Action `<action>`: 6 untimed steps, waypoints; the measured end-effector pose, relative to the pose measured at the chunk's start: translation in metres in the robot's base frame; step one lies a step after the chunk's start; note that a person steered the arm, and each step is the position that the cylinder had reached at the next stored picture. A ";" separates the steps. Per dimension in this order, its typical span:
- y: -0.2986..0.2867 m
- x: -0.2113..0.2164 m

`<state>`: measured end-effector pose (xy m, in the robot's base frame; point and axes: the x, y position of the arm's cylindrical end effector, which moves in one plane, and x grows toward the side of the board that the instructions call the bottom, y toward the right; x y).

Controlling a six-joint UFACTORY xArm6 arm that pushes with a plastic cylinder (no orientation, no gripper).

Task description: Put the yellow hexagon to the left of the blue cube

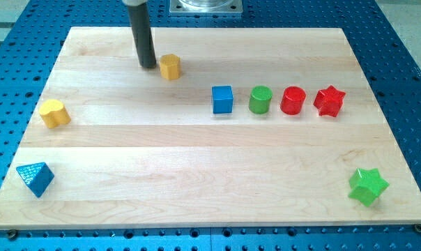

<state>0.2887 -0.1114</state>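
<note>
Looking across our board, the blue cube as landmark:
Tip: our tip (pixel 148 66) stands up-left of the blue cube (pixel 222 99), just left of the hexagon.
Yellow hexagon (pixel 169 67): up-left of the cube, apart from it.
Jaws: none; a bare rod.
Next move, we judge: pushing it down toward the cube's left side.

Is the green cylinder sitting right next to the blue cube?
Yes, the green cylinder stands just to the view's right of the blue cube.

Yellow hexagon (pixel 169 67) upright, up-left of blue cube (pixel 222 99); well apart
</note>
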 end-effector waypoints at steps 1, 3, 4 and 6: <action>0.053 0.015; 0.057 0.073; -0.002 0.065; 0.000 0.126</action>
